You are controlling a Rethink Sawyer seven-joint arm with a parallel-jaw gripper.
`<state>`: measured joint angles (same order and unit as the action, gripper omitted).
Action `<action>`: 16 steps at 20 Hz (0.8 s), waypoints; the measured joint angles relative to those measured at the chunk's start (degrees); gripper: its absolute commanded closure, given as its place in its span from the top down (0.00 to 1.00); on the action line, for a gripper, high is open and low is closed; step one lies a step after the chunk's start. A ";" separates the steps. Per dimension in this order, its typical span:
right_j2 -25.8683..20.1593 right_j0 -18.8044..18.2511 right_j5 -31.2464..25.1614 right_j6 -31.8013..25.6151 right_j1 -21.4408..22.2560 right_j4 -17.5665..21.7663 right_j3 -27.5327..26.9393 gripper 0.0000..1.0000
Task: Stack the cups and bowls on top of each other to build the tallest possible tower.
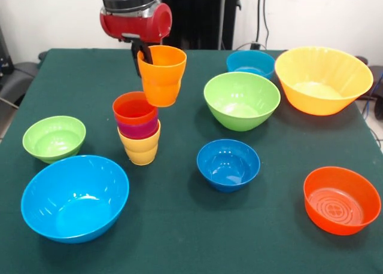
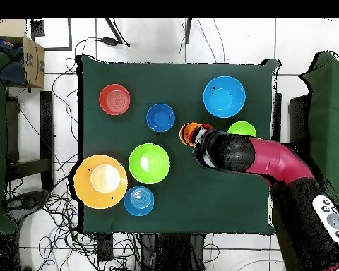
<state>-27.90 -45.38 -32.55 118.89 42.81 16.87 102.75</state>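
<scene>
The tower (image 1: 139, 129) so far is 3 nested cups: yellow at the bottom, purple, then red on top, standing mid-table between the small green bowl (image 1: 54, 137) and the dark blue bowl (image 1: 228, 164). The gripper (image 1: 145, 51) pinches the rim of the orange cup (image 1: 162, 75), 1 finger inside, lifted just above and behind the stack. All 7 bowls sit loose, unstacked.

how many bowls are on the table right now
7. Large light blue bowl and small green bowl flank the cup stack; dark blue bowl centre; orange-red bowl near corner; large green bowl, small blue bowl and big orange-yellow bowl farther back. None seem hidden.
</scene>
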 measured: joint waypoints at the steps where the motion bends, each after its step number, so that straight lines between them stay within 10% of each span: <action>1: -0.26 -0.33 0.00 0.00 -0.40 0.11 -0.02 0.00; 16: -3.79 -4.15 -0.01 0.00 -2.27 4.48 -0.04 0.00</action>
<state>-31.69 -49.52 -32.56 118.89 40.54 21.35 102.71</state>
